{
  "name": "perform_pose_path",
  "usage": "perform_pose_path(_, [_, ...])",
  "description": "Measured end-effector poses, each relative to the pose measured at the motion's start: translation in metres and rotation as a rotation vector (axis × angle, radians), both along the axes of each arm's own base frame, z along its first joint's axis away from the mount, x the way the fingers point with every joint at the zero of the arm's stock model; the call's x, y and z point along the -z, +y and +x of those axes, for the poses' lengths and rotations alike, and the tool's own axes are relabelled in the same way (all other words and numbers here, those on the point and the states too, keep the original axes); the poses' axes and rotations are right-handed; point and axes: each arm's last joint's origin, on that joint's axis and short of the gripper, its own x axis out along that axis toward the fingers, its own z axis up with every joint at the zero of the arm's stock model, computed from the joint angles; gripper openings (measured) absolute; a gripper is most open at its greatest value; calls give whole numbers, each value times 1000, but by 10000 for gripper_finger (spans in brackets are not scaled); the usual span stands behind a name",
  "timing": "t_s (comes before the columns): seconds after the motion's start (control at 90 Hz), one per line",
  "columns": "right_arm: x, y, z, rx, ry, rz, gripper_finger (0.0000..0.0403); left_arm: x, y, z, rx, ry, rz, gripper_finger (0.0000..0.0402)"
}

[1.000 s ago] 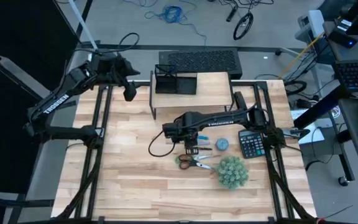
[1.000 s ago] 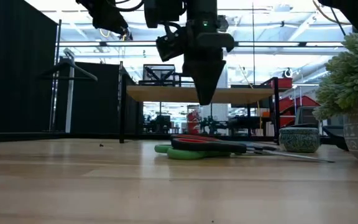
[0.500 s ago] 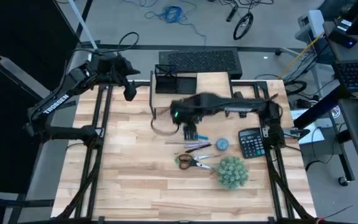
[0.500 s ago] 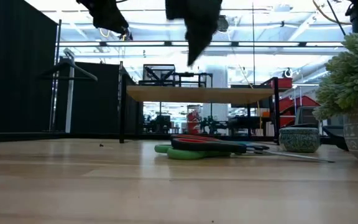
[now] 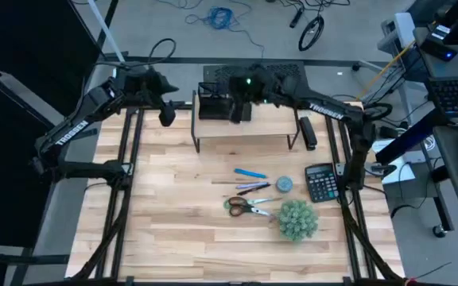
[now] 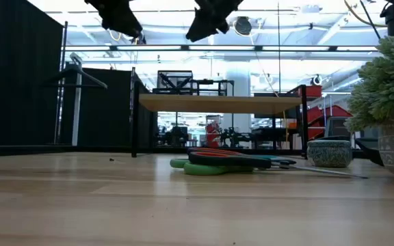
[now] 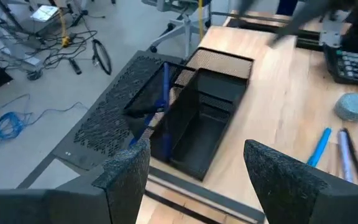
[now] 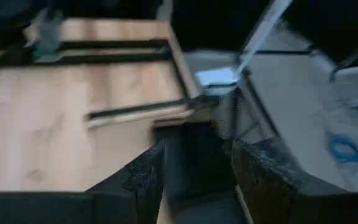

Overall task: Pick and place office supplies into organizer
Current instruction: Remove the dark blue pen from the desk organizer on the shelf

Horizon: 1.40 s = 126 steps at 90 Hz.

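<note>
The right gripper point(image 5: 237, 109) is hanging over the organizer point(image 5: 223, 104), which is sitting on top of the wooden riser point(image 5: 273, 119) at the far side of the table point(image 5: 165, 214); in the right wrist view its fingers point(image 8: 138, 180) are standing apart with a gap between them and nothing visible in the gap; a blue pen point(image 7: 165, 106) is standing upright in the organizer's taller section, seen in the left wrist view; the left gripper point(image 5: 165, 111) is waiting above the table's far left corner, its jaws spread with nothing between them; on the table, well apart from the organizer, another blue pen point(image 5: 250, 173) is lying nearest the riser, with a dark pen point(image 5: 249, 187) just beside it; the scissors point(image 5: 249, 208) are lying just past those, green and red handles together, near the ball plant point(image 5: 297, 220); a small round grey-blue dish point(image 5: 284, 184) is sitting between the pens and the calculator point(image 5: 322, 183)
</note>
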Motion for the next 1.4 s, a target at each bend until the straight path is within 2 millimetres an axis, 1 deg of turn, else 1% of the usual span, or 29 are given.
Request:
perform_pose_path(0.1, [-2,-14,-3,42,-40,-1,169,0,2,2,-3,-6,5,249])
perform_pose_path(0.278, [-2,-25,-12,83,-32,21,169,7,12,14,-19,-12,-24,249])
perform_pose_path(0.489, [-20,-26,-32,111,-56,17,169,14,33,37,-45,-26,-64,249])
perform_pose_path(0.667, [-23,-28,-44,129,-27,37,169,12,50,57,-43,-25,-65,249])
perform_pose_path(0.878, [-13,-42,-51,170,15,58,169,8,70,86,-20,-20,-64,249])
perform_pose_path(1.011, [-8,-50,-53,175,9,50,169,16,80,106,-5,8,-88,240])
perform_pose_path(1.111, [2,-57,-54,167,22,51,169,23,83,113,2,43,-116,218])
perform_pose_path(1.222, [13,-63,-55,172,45,51,169,27,82,116,17,70,-117,184])
perform_pose_path(1.4, [30,-65,-53,173,64,65,169,30,86,119,29,96,-65,139])
